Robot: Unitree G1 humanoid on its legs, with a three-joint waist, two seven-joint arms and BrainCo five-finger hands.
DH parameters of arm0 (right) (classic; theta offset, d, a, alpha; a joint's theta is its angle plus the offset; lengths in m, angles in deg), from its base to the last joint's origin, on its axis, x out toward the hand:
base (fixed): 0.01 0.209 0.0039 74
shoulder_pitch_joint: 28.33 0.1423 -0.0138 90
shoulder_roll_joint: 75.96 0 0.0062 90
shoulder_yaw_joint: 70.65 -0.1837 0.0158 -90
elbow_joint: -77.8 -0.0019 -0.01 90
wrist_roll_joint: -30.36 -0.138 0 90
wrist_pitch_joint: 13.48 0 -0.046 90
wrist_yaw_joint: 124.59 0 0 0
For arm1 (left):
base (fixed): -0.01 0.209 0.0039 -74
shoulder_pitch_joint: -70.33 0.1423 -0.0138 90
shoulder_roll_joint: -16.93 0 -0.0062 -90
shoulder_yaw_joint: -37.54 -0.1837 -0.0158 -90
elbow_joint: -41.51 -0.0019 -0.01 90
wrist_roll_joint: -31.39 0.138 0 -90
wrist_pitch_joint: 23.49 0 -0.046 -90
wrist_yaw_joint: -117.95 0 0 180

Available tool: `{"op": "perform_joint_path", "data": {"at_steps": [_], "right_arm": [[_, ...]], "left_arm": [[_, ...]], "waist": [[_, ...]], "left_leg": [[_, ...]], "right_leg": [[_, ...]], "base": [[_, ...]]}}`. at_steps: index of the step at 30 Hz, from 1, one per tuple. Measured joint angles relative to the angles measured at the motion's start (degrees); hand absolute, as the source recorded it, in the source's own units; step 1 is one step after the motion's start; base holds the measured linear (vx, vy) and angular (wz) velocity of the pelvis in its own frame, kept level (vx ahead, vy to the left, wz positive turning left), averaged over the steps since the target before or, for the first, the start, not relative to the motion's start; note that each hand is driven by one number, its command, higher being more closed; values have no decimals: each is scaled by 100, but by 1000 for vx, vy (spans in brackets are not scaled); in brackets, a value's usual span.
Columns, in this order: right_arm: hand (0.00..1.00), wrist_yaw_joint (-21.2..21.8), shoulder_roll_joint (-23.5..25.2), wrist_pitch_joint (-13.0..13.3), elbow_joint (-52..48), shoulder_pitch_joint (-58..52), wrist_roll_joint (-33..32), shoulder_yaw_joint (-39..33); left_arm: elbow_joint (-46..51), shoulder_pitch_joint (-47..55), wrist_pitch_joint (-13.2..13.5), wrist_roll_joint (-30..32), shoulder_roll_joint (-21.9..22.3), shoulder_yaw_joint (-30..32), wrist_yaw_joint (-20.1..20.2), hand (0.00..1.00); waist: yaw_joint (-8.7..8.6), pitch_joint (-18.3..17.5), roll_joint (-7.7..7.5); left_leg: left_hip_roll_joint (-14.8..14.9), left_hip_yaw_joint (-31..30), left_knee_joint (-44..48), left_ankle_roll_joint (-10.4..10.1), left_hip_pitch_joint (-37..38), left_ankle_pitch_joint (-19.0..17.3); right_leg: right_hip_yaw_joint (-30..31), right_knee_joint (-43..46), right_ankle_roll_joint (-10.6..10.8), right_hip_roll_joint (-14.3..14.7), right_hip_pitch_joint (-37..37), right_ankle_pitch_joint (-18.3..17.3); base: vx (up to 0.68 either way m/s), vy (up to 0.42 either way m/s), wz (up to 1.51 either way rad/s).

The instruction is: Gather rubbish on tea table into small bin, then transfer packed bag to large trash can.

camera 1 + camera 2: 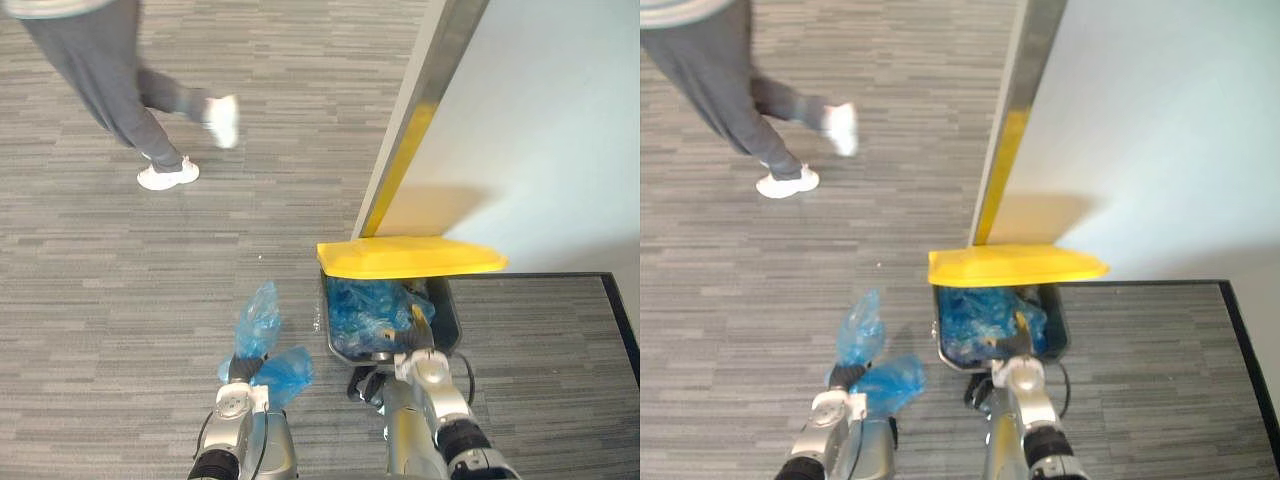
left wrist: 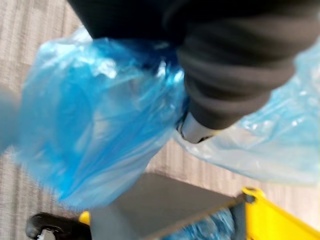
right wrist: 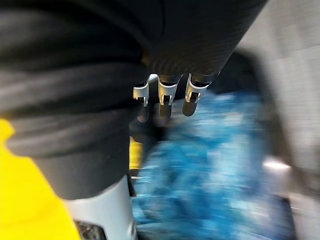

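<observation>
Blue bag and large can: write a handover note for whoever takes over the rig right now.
Left hand closed on the packed blue bag, held beside the large trash can.
Right hand, fingers relaxed, over the can's open mouth; yellow lid up.
Done: bag brought to the can.
Left: drop it in.
A person walks nearby.

Grey striped carpet floor (image 1: 100,300): a dark trash can (image 1: 447,318) (its yellow lid (image 1: 410,257) raised) stands on it near right, beside the wall (image 1: 540,120); a person's white shoe (image 1: 167,177) is planted far left.
</observation>
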Motion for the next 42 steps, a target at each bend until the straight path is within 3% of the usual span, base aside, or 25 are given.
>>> {"op": "perform_joint_path", "data": {"at_steps": [4, 10, 20, 34, 42], "right_arm": [[0, -87, -229, 29, -278, 629, -181, 10], [0, -234, -855, -1, -300, 1626, -357, -3], [0, -334, -1226, -44, 111, 2658, -684, -15], [0, -452, -1647, -183, 685, 3337, -1128, -237], [0, -383, -1731, -318, 685, 3448, -1348, -236]], "left_arm": [[355, 8, 12, -114, -149, -152, -12, 100], [844, -96, 133, -337, -224, -400, -100, 100], [1636, -282, 357, -690, -628, -1057, -73, 100], [3410, -1153, 628, -999, -582, -2603, 12, 100], [3614, -1840, 682, -1009, -117, -3533, 20, 100]], "waist": [[114, 204, 2], [114, 450, -19], [117, 604, -111], [85, 680, -177], [70, 681, -179]], "left_leg": [[108, -42, 15, -27, -50, 15], [199, -276, 12, -231, -234, 127], [236, -359, 12, -383, -380, 207], [265, -551, 20, -495, -537, 265], [263, -510, 108, -507, -564, 259]], "right_leg": [[-6, -175, -18, 170, -2, 149], [-162, -156, -14, 261, -98, 144], [-243, -72, -13, 223, -190, 143], [-399, -78, 3, 206, -195, 131], [-369, -45, -2, 191, -213, 134]], "base": [[-78, -72, -14], [-16, -74, 5], [-22, -9, 5], [-5, 5, 5], [-2, 2, -1]]}}
